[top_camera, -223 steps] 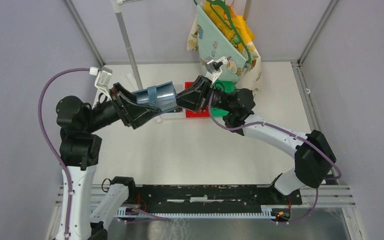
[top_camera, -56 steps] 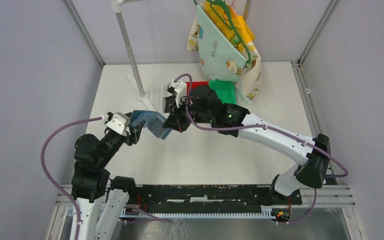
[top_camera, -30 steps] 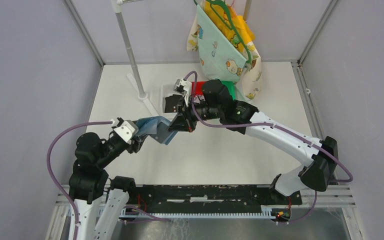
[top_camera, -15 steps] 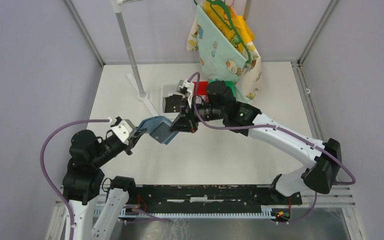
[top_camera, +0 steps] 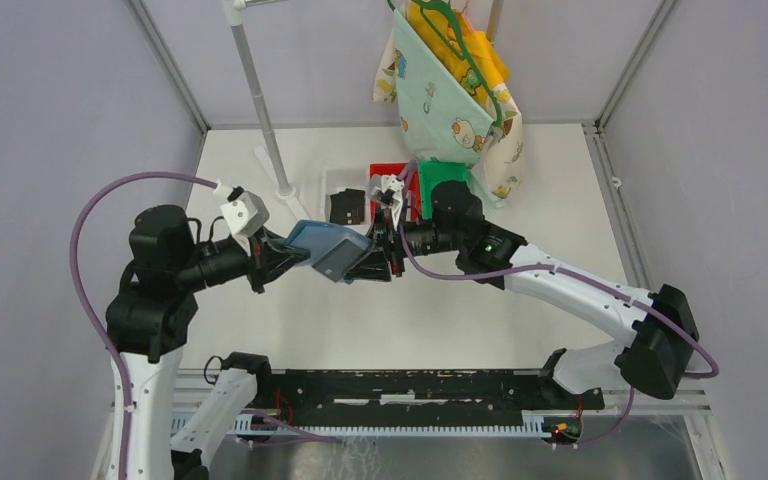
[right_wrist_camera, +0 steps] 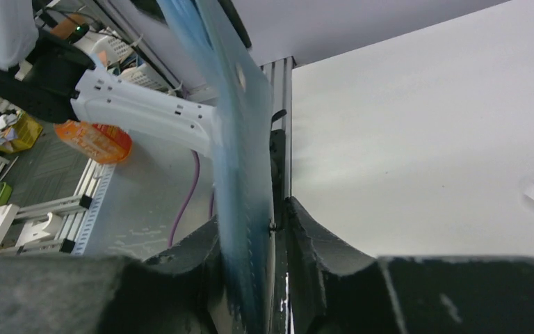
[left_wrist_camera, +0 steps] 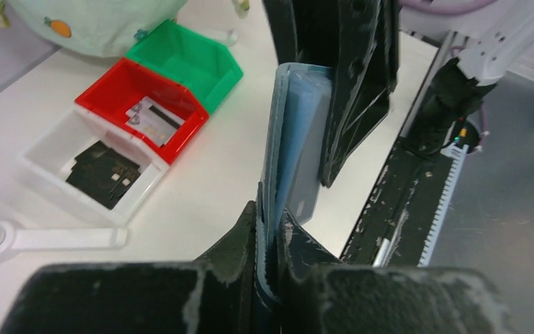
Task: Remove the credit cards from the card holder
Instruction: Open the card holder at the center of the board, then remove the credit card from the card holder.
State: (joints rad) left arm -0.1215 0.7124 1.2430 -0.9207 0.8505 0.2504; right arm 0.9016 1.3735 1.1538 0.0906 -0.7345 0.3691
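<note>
We hold the holder (top_camera: pixel 328 250) above the counter, left gripper (top_camera: pixel 285 258) clamped on one end, right gripper (top_camera: pixel 368 262) opening around the other; cards (left_wrist_camera: pixel 151 118) lie in the far-edge red bin (left_wrist_camera: pixel 181 136)

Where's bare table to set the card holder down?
Biggest bare patch: table between the held card holder and the near black rail. More to the right of the green bin, up to the right wall. Crowded at the far middle: white bin, red bin, stand base, hanging cloth bag.

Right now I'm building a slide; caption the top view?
Left gripper grips a blue wallet, right gripper opening at its other end, over the white table, near a red bin.
</note>
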